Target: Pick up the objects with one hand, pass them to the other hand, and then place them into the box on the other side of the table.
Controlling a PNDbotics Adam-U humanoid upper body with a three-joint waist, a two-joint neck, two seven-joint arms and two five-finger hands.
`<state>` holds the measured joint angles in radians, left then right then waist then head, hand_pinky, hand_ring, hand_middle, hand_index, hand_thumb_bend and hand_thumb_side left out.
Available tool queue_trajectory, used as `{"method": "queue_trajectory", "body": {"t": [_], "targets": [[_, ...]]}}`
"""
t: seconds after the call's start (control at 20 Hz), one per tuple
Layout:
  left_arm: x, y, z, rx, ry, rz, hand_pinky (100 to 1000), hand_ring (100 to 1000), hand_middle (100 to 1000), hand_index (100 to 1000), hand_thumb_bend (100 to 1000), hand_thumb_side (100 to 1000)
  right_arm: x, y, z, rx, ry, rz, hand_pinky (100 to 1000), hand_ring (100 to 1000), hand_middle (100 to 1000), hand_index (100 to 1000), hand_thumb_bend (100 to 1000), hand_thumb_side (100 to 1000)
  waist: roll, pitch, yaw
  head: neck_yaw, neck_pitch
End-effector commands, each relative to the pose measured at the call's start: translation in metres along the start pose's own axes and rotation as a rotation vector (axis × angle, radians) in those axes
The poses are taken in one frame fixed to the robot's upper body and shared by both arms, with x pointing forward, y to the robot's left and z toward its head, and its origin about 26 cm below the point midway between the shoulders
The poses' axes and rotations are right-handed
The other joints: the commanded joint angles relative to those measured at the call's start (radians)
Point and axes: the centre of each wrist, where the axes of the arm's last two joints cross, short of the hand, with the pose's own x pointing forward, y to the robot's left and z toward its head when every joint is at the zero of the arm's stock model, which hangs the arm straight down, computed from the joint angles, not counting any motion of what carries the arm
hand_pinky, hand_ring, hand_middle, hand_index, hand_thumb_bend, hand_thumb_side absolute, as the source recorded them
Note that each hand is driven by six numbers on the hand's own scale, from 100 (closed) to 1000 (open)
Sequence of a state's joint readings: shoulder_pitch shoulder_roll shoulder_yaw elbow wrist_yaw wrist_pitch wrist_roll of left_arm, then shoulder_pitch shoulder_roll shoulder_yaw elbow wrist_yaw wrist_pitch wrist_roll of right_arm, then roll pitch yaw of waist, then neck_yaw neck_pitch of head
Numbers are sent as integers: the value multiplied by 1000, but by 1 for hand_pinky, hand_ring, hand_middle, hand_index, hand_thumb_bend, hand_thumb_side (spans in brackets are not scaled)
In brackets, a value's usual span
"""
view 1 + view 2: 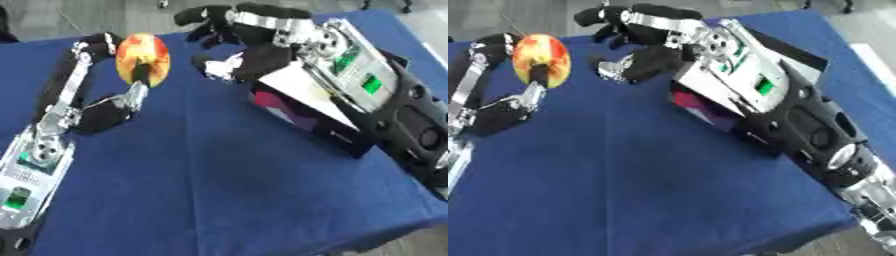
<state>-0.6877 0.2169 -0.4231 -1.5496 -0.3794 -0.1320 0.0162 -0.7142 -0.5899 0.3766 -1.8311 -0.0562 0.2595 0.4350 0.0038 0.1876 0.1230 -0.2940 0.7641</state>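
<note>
A red and yellow apple (144, 56) is held above the far left part of the table. My left hand (103, 111) grips it, long fingers curled over its top and left side and the thumb pressing from below. My right hand (262, 56) hovers a short way to the apple's right at the far middle. It is open, with fingers spread toward the apple, and holds nothing. A gap of blue cloth separates the two hands. The black box (302, 115), with a white flap and a pink and purple pattern on its outer side, lies on the right under my right forearm, which hides part of it.
A blue cloth (210, 175) covers the table; its near edge runs across the lower right corner. My right forearm (367, 85) stretches over the table's right side. Grey floor shows beyond the far edge.
</note>
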Motion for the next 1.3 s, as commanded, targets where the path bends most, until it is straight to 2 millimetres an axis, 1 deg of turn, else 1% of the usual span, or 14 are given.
{"method": "queue_trajectory", "body": {"t": [0.05,0.25,0.65,0.9,1.0,1.3], "targets": [[11,6,-9,17,-70,-44,786,646,618,565,100,364,9,-5,-2,13,-17,18,928,953,1000,1000,100,469,-10,-19,1,-4,6],[11,3,-9,16,-83,-73,786,645,617,565,100,365,10,-2,-4,42,-20,1,928,954,1000,1000,100,521,-10,-18,3,-4,5],[10,-3,-11,16,-82,-70,786,645,616,564,100,358,14,1,-5,88,-42,-28,928,957,1000,1000,100,592,-11,-17,4,-3,1],[12,-6,-14,18,-90,-59,786,644,615,564,100,362,13,1,-6,99,-47,-29,929,958,1000,1000,100,607,-11,-15,6,-3,3],[13,-9,-17,14,-91,-51,786,644,615,564,100,361,12,1,-6,104,-46,-26,929,964,1000,1000,100,610,-8,-13,9,0,1],[15,-15,-20,14,-96,-35,786,642,614,563,100,371,10,2,-5,111,-43,-19,929,965,1000,1000,100,584,-2,-9,13,1,-1]]}}
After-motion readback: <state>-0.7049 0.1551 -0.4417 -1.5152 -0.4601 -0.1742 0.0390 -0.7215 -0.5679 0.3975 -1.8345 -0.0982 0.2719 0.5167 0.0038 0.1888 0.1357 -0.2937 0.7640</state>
